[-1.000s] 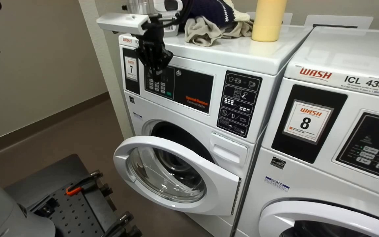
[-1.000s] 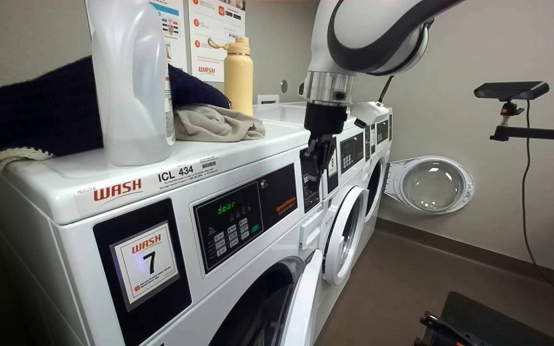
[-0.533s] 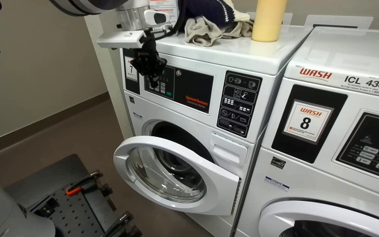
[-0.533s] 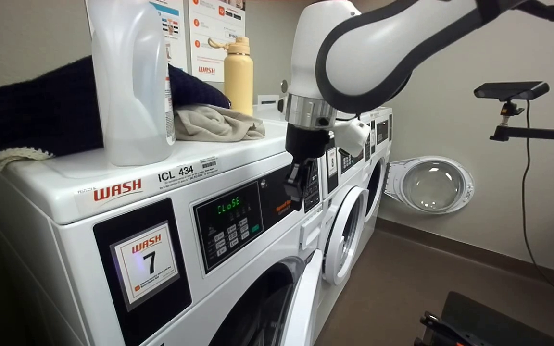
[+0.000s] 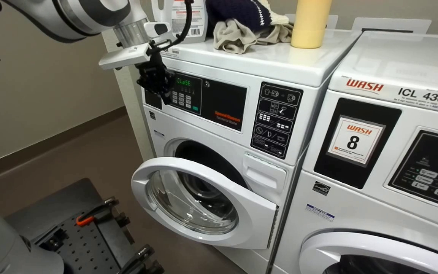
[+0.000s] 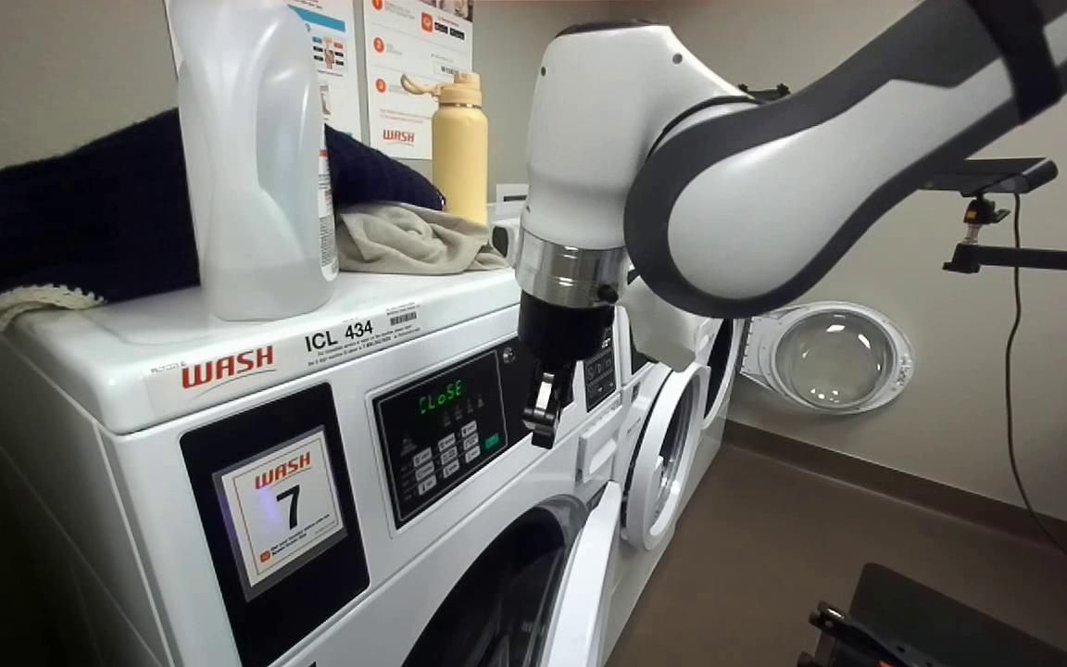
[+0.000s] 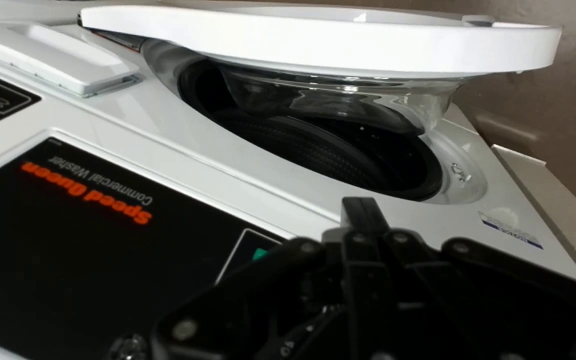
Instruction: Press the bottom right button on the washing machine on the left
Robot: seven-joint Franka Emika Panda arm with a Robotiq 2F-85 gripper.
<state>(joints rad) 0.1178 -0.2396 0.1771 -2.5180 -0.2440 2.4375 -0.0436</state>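
The washing machine (image 6: 404, 565) filled the lower left of the frame, its display (image 6: 442, 398) reading "CLOSE" in green; the fingers (image 6: 543, 428) pointed downward near the centre, right of the display.

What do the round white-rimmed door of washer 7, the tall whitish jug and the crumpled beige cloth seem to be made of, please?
Round white-rimmed door: probably plastic rim with a smooth sheen, clear glass window with sharp reflections.
Tall whitish jug: likely moulded plastic, softly glossy; milky, translucent walls.
Crumpled beige cloth: matte fabric, from its soft folds; fibre unclear.
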